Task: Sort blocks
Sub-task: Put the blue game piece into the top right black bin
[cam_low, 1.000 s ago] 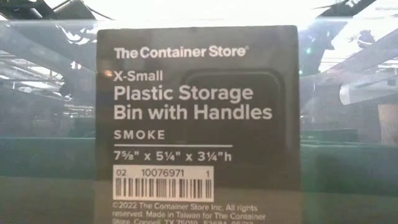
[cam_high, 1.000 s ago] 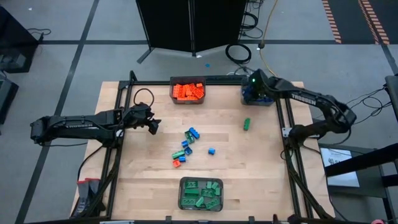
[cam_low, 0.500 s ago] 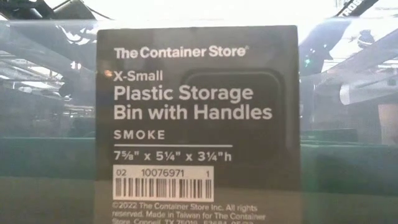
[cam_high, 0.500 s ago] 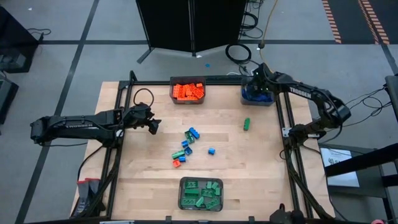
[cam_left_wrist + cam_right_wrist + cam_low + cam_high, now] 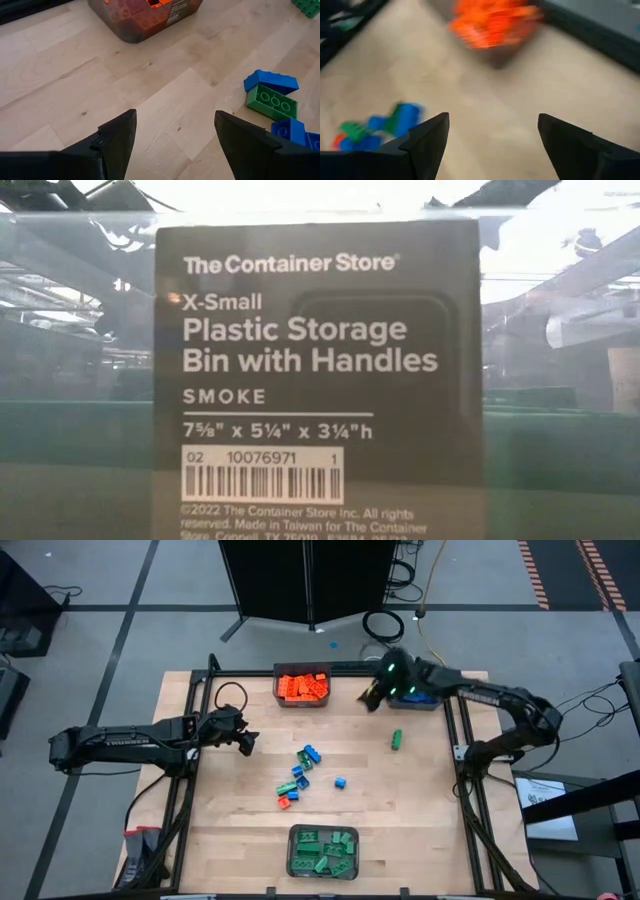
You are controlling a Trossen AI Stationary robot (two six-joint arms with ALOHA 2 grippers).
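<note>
Loose blocks [image 5: 300, 775] in blue, green and orange lie clustered at the table's middle. A single green block [image 5: 397, 739] and a blue one [image 5: 340, 782] lie apart to the right. My right gripper [image 5: 368, 698] hovers open between the orange-filled bin [image 5: 302, 686] and the blue-filled bin [image 5: 418, 700], with nothing between its fingers [image 5: 427, 135]. My left gripper [image 5: 247, 743] waits open to the left of the cluster. In its wrist view a blue block [image 5: 270, 80] and a green block [image 5: 271, 101] lie ahead of it.
A bin of green blocks [image 5: 323, 850] stands at the table's near edge. Its label [image 5: 315, 380] fills the low view. Black frame rails [image 5: 460, 770] run along the table's left, right and far sides. Bare wood lies between the cluster and the bins.
My right gripper has swung away from over the blue-filled bin toward the table's left. It now hangs between that bin and the orange-filled one. The blocks on the table have not moved.
</note>
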